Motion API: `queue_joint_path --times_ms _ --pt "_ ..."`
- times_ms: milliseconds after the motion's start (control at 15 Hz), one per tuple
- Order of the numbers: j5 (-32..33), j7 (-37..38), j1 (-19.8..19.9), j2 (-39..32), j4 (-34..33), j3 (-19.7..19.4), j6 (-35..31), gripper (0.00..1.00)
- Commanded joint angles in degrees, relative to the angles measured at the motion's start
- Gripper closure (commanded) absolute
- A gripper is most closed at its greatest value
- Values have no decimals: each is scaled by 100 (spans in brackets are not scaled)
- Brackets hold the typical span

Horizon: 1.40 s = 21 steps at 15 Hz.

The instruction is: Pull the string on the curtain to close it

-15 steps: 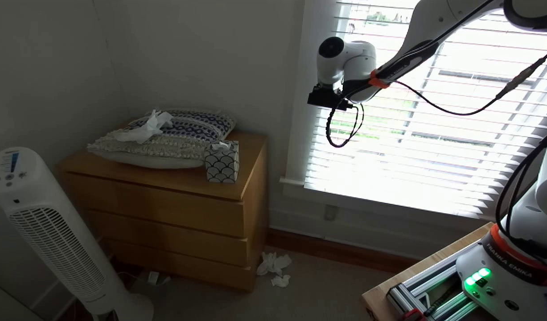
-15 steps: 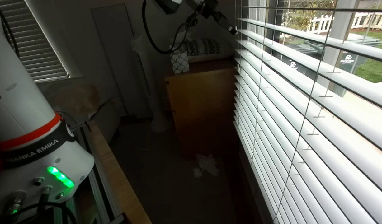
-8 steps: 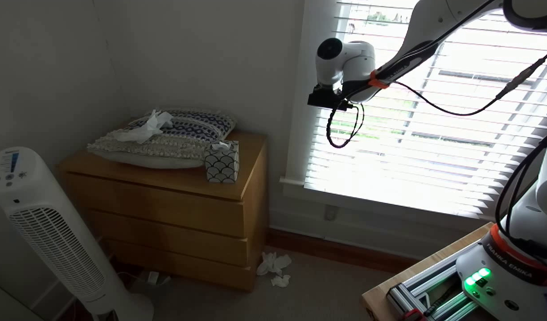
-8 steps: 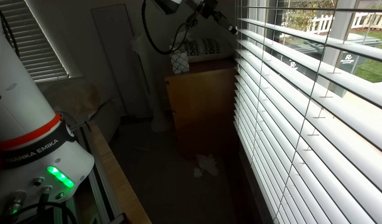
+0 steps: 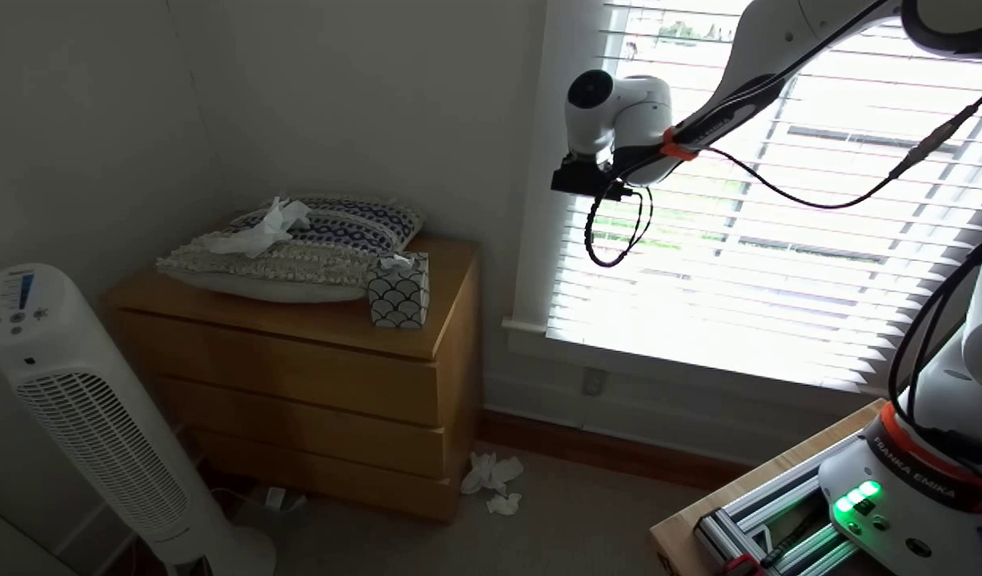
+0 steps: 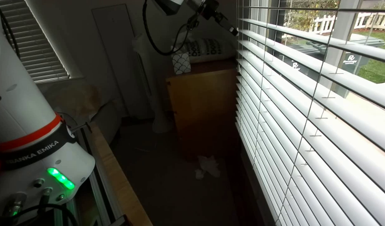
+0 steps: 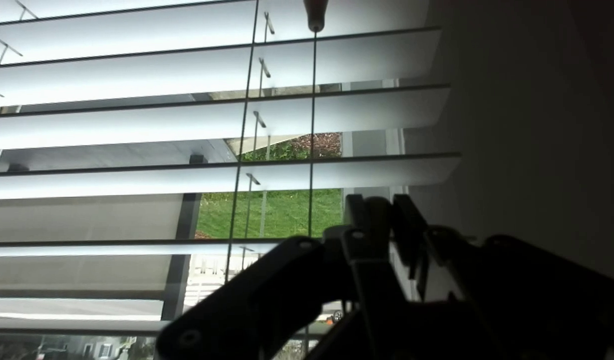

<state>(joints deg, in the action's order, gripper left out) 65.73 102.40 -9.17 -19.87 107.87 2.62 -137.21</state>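
Observation:
The curtain is a white slatted blind (image 5: pixel 699 296), also in an exterior view (image 6: pixel 289 125) and the wrist view (image 7: pixel 136 120). Its slats stand open with outdoors visible between them. In the wrist view a thin string (image 7: pixel 312 130) with a small knob (image 7: pixel 316 17) at its end runs left of my gripper, apart from the fingers. My gripper (image 7: pixel 380 205) is nearly closed at the blind's side edge, around a dark rounded thing (image 7: pixel 377 209) that looks like another string knob; its string cannot be made out. In an exterior view my gripper (image 6: pixel 233 30) is beside the blind's far edge.
A wooden dresser (image 5: pixel 298 384) holds pillows (image 5: pixel 322 240) and a patterned tissue box (image 5: pixel 399 292). A white tower fan (image 5: pixel 98 432) stands beside it. Crumpled tissues (image 5: pixel 491 474) lie on the floor. A black cable loop (image 5: pixel 619 240) hangs from the wrist near the blind.
The wrist has shifted very slightly left and down in an exterior view. The blind's slats look the same.

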Motion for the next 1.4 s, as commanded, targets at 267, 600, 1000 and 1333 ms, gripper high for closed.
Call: queue_joint_path --times_ms 267,600,1000,1333 --pt "-791 -370 -21 -120 23 217 -41 96" --pt "-1371 -766 -109 -243 10 263 -22 96" --pt "-1589 -1040 -232 -472 -23 169 -24 96" --pt "-1784 -1326 -198 -715 -42 165 -103 96"
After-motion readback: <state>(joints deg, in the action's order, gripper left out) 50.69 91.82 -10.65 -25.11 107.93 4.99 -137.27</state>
